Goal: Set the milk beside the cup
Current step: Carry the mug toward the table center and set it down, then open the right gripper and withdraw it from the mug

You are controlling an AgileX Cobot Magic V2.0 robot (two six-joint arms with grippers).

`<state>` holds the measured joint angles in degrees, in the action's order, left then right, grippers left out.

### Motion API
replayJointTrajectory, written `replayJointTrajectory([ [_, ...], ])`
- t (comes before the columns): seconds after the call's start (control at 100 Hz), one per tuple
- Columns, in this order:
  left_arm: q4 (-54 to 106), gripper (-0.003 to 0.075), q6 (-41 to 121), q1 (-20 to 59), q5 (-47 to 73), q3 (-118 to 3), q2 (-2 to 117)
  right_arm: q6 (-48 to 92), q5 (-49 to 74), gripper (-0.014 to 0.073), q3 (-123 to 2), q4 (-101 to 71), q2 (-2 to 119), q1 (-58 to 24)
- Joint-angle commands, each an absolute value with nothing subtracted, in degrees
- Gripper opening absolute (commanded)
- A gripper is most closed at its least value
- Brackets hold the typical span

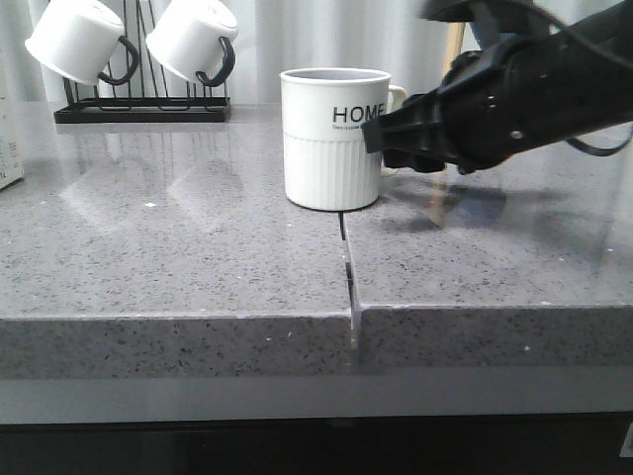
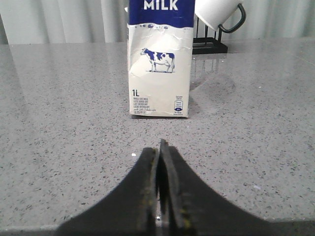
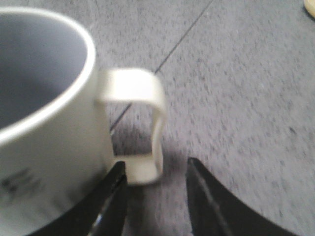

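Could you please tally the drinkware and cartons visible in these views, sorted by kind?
White HOME mug with white handle: 1
White mugs with black handles on the rack: 2
Milk carton: 1
Total: 4

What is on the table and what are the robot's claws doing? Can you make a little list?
milk: carton upright on the table, not held
cup: white HOME mug upright near the table seam, looks empty
left claw: shut, low over the table, pointing at the milk, apart from it
right claw: open, by the cup's handle, not gripping
rack: at the back with two white mugs hanging
table: grey speckled stone
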<state>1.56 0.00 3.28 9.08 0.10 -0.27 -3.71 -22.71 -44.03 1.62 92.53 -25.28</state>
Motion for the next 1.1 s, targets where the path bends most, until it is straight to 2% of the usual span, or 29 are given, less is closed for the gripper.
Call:
replayJointTrajectory([
  [0.0, 1.72, -0.0021, -0.55, 3.18, 4.42, 2.46, -2.09, -3.43, -23.67, 0.0266, -42.61, 1.83, 85.65, -25.34],
  [0.22, 1.72, -0.0020, -0.55, 3.18, 4.42, 2.46, -2.09, -3.43, -21.90, 0.0073, -33.72, 1.83, 70.51, -25.34],
  [0.34, 1.72, -0.0021, -0.55, 3.18, 4.42, 2.46, -2.09, -3.43, -16.85, 0.0022, -30.09, 1.83, 61.35, -25.34],
  [0.88, 1.69, -0.0021, -0.55, 3.18, 4.05, 2.46, -2.09, -3.47, 13.69, 0.0017, -22.24, 1.77, 17.11, -25.41],
  [1.09, 0.00, -0.0021, -0.55, 3.18, 0.00, 2.46, -2.09, -3.47, 23.71, 0.0017, -21.77, 1.77, 6.40, -25.41],
])
